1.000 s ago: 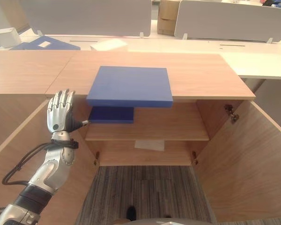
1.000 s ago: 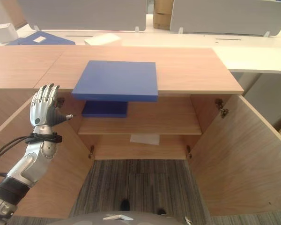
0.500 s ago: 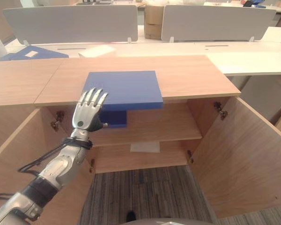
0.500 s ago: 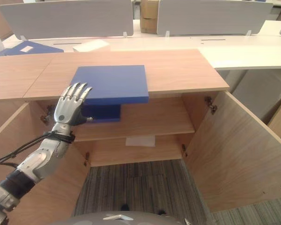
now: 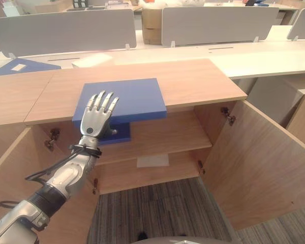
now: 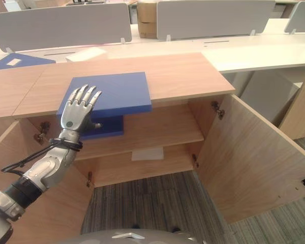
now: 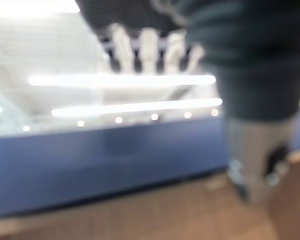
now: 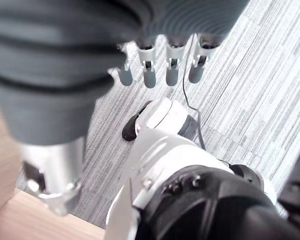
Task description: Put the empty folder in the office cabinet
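The blue folder (image 5: 123,100) lies flat on the cabinet top (image 5: 193,81), its near edge hanging out over the open cabinet (image 5: 162,134), and in the left eye view we see our left hand (image 5: 96,116) raised in front of that edge with straight, spread fingers, holding nothing. A second blue folder (image 5: 118,135) already lies on the upper shelf below, and a pale sheet (image 5: 152,160) rests on the shelf under that. To do this step well we judge that the hand should close on the overhanging edge, thumb under and fingers on top, then draw the folder off level so that it clears the top before it goes down to the shelf. The right eye view gives the same scene from a little to the side; there the open right door (image 6: 254,168) shows more fully, and the hand appears to stand just short of the folder's edge, though we cannot tell whether they touch. The left wrist view adds what the head views lack: a close blue band, probably the folder's edge, past the straight fingers (image 7: 149,49). The right wrist view shows our right hand (image 8: 155,70) hanging idle over the striped carpet (image 8: 260,100), fingers relaxed and empty.
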Robot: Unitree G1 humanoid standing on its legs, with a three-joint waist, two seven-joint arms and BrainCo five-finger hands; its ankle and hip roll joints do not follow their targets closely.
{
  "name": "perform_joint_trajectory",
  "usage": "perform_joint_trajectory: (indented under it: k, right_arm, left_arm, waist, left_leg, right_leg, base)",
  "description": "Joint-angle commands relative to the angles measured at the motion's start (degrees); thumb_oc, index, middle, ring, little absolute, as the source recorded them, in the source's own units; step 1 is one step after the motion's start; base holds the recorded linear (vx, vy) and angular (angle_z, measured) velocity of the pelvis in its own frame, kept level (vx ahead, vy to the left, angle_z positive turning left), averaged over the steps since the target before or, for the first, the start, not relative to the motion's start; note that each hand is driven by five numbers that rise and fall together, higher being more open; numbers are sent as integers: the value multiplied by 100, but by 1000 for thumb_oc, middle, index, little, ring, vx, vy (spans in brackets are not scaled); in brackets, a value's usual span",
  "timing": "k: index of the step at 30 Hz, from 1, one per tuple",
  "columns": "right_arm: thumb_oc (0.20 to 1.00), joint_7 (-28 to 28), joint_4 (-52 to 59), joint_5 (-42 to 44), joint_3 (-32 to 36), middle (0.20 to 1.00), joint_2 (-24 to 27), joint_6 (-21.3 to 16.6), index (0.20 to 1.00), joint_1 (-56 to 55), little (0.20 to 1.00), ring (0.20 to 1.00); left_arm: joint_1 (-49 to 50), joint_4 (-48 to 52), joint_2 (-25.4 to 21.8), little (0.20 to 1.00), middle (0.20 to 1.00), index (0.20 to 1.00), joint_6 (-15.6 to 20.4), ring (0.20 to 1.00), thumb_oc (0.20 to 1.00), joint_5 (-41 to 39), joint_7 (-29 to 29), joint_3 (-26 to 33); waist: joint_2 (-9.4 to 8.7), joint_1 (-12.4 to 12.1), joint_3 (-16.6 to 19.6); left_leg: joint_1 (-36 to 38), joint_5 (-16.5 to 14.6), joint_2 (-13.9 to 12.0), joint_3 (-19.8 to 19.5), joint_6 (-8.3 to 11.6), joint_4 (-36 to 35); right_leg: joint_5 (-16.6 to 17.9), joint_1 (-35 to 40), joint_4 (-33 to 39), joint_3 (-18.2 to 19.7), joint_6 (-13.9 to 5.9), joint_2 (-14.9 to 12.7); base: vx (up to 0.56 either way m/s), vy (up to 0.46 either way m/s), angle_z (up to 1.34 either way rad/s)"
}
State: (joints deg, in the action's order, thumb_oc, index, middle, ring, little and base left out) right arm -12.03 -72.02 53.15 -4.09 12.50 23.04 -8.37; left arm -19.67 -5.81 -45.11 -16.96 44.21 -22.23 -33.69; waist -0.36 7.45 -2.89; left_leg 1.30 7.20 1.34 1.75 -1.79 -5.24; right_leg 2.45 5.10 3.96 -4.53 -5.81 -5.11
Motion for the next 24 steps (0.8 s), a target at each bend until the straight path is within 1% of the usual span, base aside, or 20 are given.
perform_joint_trajectory:
  k: [1, 9, 16, 24]
  right_arm:
    - [1000, -86, -82, -213, 115, 1000, 165, 164, 1000, 78, 1000, 1000]
    - [1000, -110, -8, -293, 147, 1000, 226, 195, 1000, -21, 1000, 1000]
    - [1000, -140, 84, -273, 124, 1000, 263, 205, 1000, -22, 1000, 1000]
    - [1000, -134, 109, -258, 119, 1000, 283, 237, 1000, 12, 1000, 1000]
  left_arm:
    - [-877, -493, -173, 1000, 1000, 1000, -221, 1000, 1000, 125, -351, 344]
    - [-972, -863, -201, 1000, 1000, 1000, -270, 1000, 1000, -79, -413, 416]
    - [-937, -1076, -100, 1000, 1000, 1000, -155, 1000, 1000, -130, -428, 445]
    - [-902, -1211, 25, 1000, 1000, 1000, -102, 1000, 1000, -186, -455, 331]
  waist:
    - [-24, 26, -123]
    - [-62, 72, -146]
    - [-100, 89, -202]
    - [-120, 107, -240]
  left_leg:
    - [253, -1124, 59, 320, -74, 24]
    - [268, -1144, 60, 371, -79, 24]
    - [255, -1144, 62, 390, -91, 24]
    - [239, -1136, 68, 417, -100, 24]
  right_leg:
    - [20, -308, -261, 303, -382, -103]
    - [36, -320, -245, 334, -380, -96]
    - [43, -379, -291, 357, -382, -91]
    - [54, -432, -328, 370, -391, -89]
  base:
    - [36, 16, -6]
    - [14, 9, -5]
    - [0, 0, 0]
    - [0, 0, 0]
